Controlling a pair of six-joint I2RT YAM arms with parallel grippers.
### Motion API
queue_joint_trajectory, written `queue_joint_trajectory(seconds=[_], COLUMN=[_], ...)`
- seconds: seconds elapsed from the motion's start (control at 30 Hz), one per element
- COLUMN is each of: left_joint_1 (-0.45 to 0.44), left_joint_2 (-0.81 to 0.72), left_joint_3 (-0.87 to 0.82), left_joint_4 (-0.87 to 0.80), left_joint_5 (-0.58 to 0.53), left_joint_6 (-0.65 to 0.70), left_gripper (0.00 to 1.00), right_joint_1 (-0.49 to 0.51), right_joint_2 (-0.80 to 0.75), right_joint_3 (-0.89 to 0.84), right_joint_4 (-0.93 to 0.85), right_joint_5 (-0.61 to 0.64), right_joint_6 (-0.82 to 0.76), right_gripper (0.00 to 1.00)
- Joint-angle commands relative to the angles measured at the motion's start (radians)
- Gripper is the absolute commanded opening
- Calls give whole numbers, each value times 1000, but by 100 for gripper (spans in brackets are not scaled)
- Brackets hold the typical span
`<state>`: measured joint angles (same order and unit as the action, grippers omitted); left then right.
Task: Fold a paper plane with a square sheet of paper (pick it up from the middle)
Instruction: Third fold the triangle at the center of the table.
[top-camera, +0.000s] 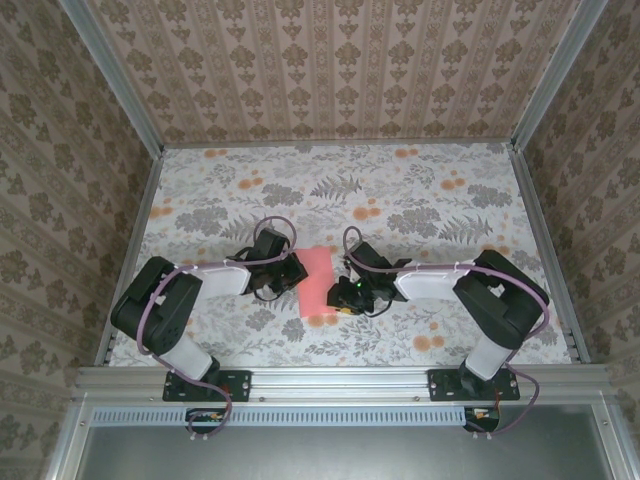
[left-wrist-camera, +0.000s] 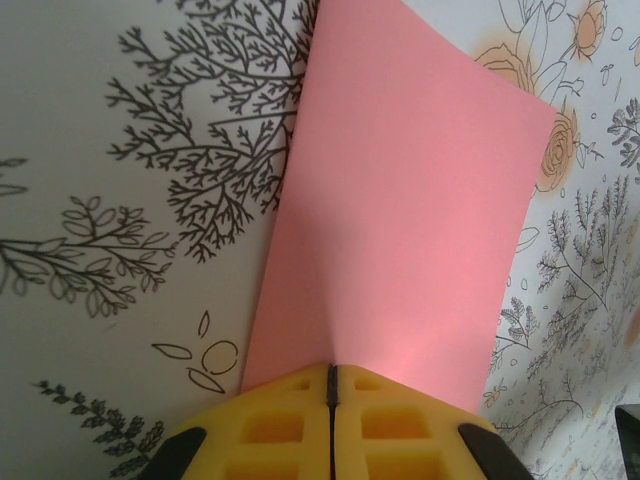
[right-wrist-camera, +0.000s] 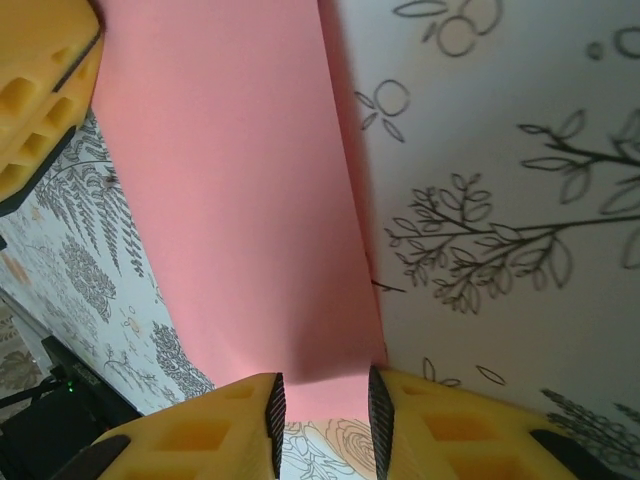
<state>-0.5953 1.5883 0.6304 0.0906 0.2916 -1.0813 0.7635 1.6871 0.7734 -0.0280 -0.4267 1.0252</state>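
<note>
The salmon-pink square sheet of paper (top-camera: 318, 280) lies on the flowered tablecloth between my two grippers, seen from above as a narrow upright rectangle. My left gripper (top-camera: 296, 272) is shut on the sheet's left edge; in the left wrist view its yellow fingers (left-wrist-camera: 290, 420) meet on the paper (left-wrist-camera: 400, 220), which puckers slightly at the pinch. My right gripper (top-camera: 347, 291) is open at the opposite edge, and the paper (right-wrist-camera: 230, 200) reaches in between its ribbed pads (right-wrist-camera: 276, 420) without being clamped. The paper plane is not yet folded.
The flowered tablecloth (top-camera: 430, 200) covers the table, with aluminium frame rails (top-camera: 340, 378) along the near edge and sides. The left gripper's yellow finger (right-wrist-camera: 35, 90) sits close by in the right wrist view. Patterned walls surround the table.
</note>
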Motion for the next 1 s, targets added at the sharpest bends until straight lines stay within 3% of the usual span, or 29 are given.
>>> queue_joint_trajectory(seconds=[0.0, 0.2, 0.57, 0.97], left_joint_1=[-6, -6, -6, 0], left_joint_2=[34, 33, 32, 51], left_joint_3=[-38, -43, -53, -57], left_joint_4=[-99, -97, -91, -78], left_joint_5=[-44, -41, -39, -26], left_joint_6=[-12, -14, -14, -16], left_gripper=[7, 7, 7, 7], right_joint_1=[7, 8, -26, -79], right_joint_2=[27, 57, 114, 126], right_joint_3=[31, 52, 58, 84], right_joint_4=[11, 53, 293, 315], right_joint_5=[-17, -4, -19, -47], right_joint_6=[-2, -5, -18, -142], right_gripper=[32, 34, 43, 59])
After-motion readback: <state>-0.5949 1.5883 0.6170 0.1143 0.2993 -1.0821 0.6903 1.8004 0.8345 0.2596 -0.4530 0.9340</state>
